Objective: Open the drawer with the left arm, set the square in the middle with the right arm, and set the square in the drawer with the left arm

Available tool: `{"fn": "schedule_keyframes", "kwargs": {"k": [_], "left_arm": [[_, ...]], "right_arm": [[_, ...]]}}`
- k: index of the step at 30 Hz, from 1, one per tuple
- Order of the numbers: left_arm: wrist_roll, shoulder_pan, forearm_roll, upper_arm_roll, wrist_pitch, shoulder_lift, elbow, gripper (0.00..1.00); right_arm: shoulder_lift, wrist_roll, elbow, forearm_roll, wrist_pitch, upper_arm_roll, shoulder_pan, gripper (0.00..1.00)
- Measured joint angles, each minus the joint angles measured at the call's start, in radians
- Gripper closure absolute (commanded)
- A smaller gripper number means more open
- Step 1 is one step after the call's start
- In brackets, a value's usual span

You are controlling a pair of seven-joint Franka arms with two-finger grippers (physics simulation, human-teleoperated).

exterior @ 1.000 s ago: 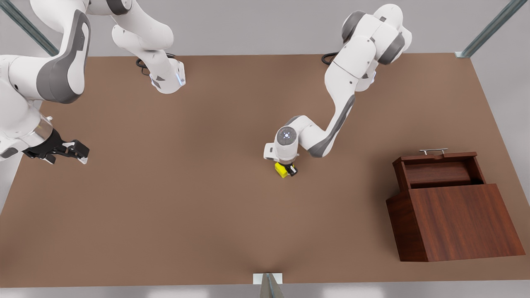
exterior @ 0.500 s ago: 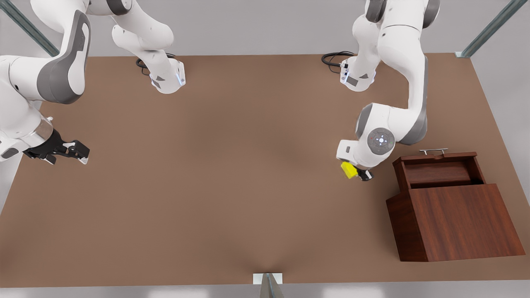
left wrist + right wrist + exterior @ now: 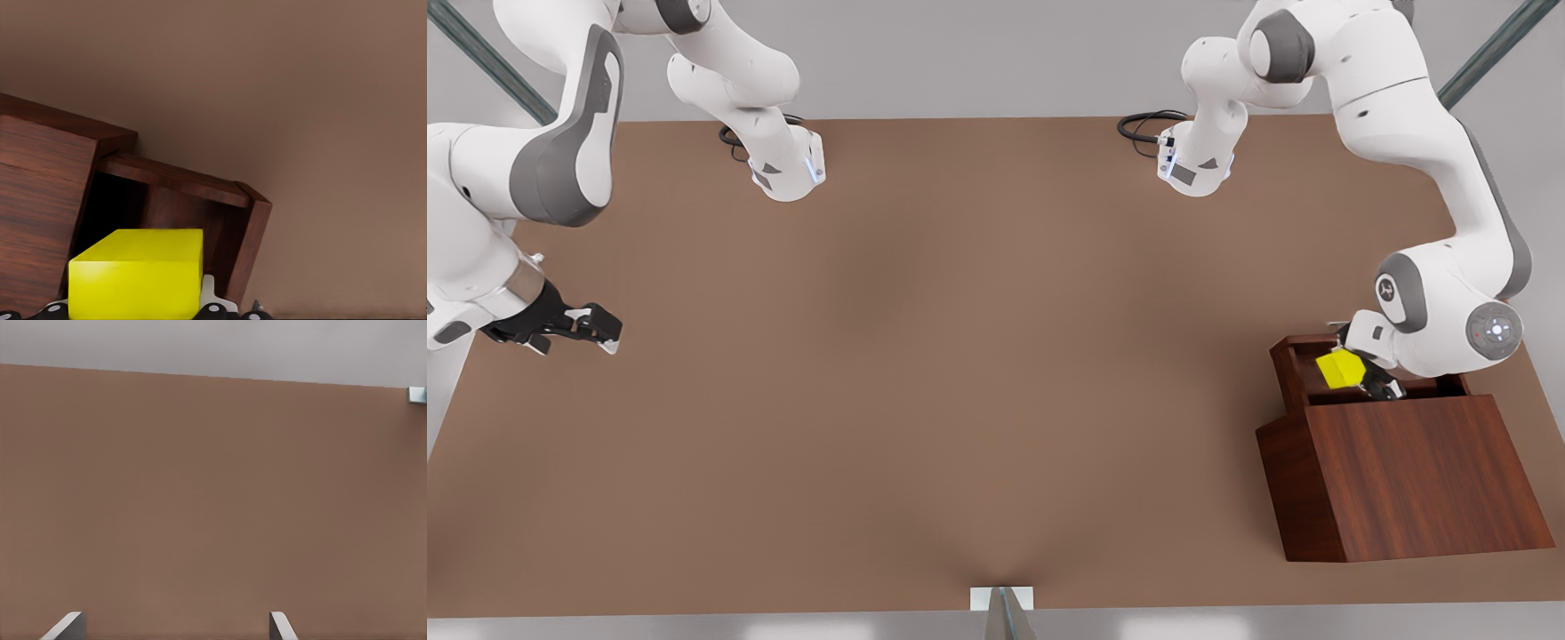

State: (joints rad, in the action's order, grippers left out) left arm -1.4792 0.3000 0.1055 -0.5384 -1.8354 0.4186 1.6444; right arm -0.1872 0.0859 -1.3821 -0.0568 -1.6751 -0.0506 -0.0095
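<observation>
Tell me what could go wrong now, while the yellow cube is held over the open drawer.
1. The left gripper holds the yellow cube above the open drawer, near its side wall. If released here, the cube might clip that wall or the box and bounce onto the table.
2. Lowering further, the gripper might hit the box's front edge.
The right gripper waits, open, far off.

Drawer [image 3: 1303, 369] handle hidden behind left arm; square [image 3: 137, 273] cut off.
</observation>
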Motion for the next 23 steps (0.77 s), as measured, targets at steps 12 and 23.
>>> {"fn": "schedule_keyframes", "kwargs": {"k": [12,23], "left_arm": [[0.458,-0.016,0.002,-0.001,0.080,0.007,-0.079,0.00],[1.650,-0.238,-0.118,0.569,0.102,-0.159,-0.198,0.00]], "right_arm": [[0.000,0.000,0.000,0.000,0.000,0.000,0.000,0.00],[-0.002,0.000,-0.001,0.000,0.000,0.000,0.002,0.00]]}}
